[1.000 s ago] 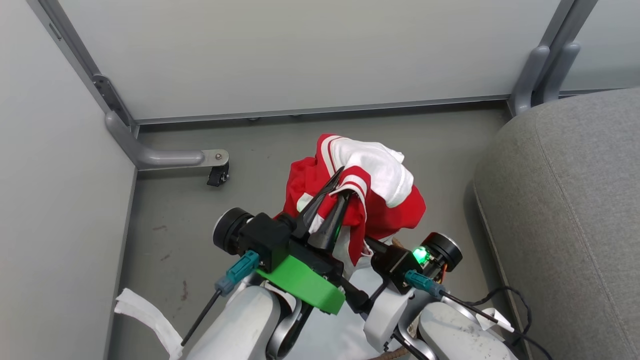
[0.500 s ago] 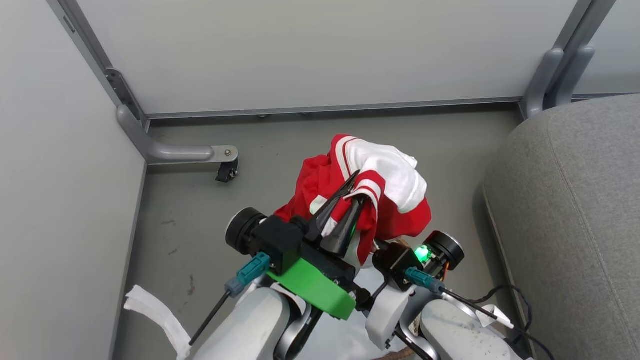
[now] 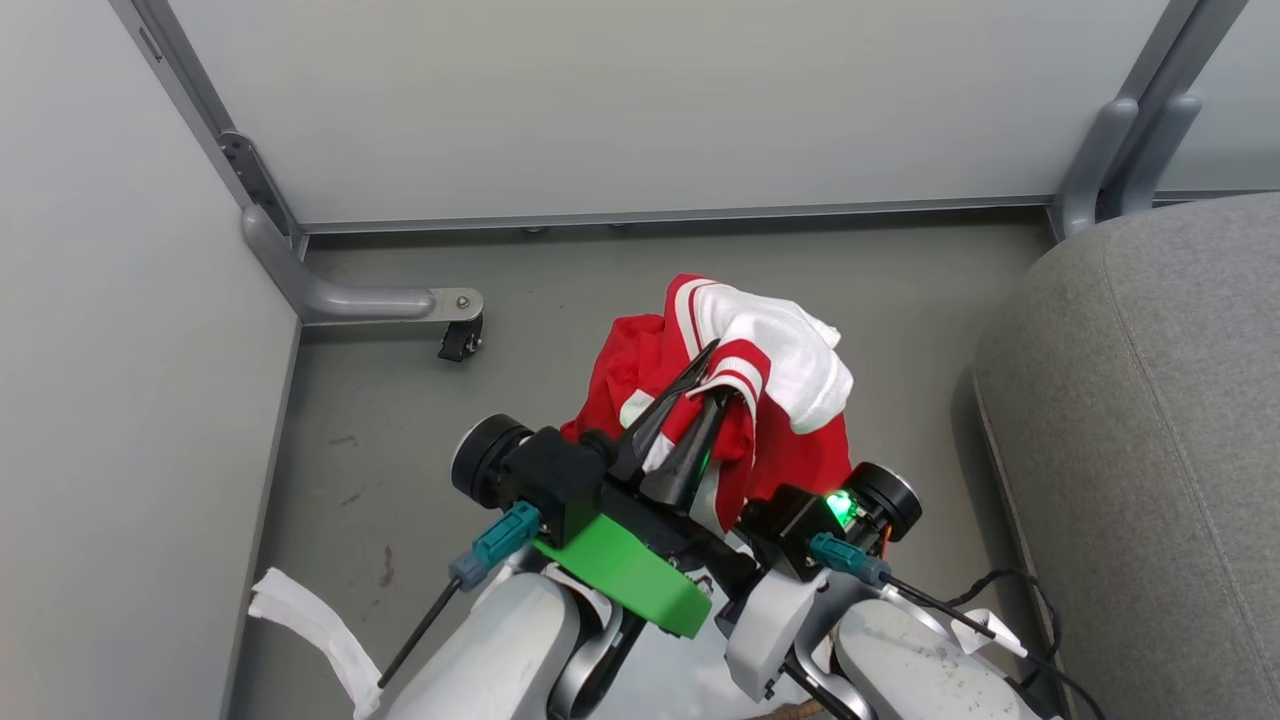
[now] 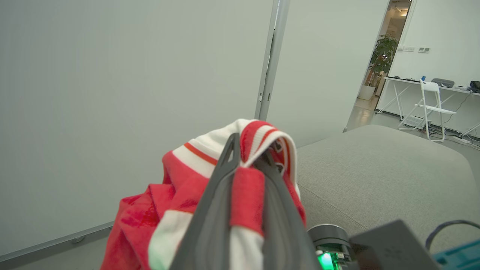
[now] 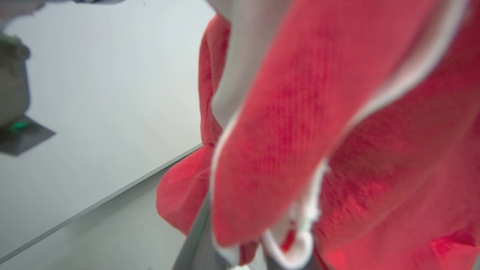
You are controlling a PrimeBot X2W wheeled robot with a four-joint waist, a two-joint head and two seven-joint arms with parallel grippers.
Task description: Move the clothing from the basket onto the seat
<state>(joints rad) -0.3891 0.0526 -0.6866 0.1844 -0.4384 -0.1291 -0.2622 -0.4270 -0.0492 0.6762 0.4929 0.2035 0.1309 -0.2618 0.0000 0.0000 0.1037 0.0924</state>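
Gripping a fold of red cloth and striped trim, the left gripper (image 3: 718,372) has its two dark fingers pinched nearly together; the left wrist view shows the fabric squeezed between them. From it hangs the red and white jersey clothing with red-white striped trim (image 3: 790,360), bunched in the air to the left of the large grey fabric-upholstered seat (image 3: 1150,420) and not touching it.

The right gripper (image 3: 805,515), on the side nearer the seat, has nearly closed its jaws under the hanging hem over the last second. Red cloth drapes over its fingers in the right wrist view, too close and blurred to tell whether the jaws have caught anything.

The head view has also slid a little, which is the camera turning. The bundle's gap to the seat looks no smaller.

Left of the seat lies dull grey floor (image 3: 420,420). Beyond it stand pale partition panels (image 3: 640,110) on a grey metal foot with a black caster (image 3: 460,340).

It looks as if a second hold is being sought to steady the load, and the carry across to the seat has not yet begun.
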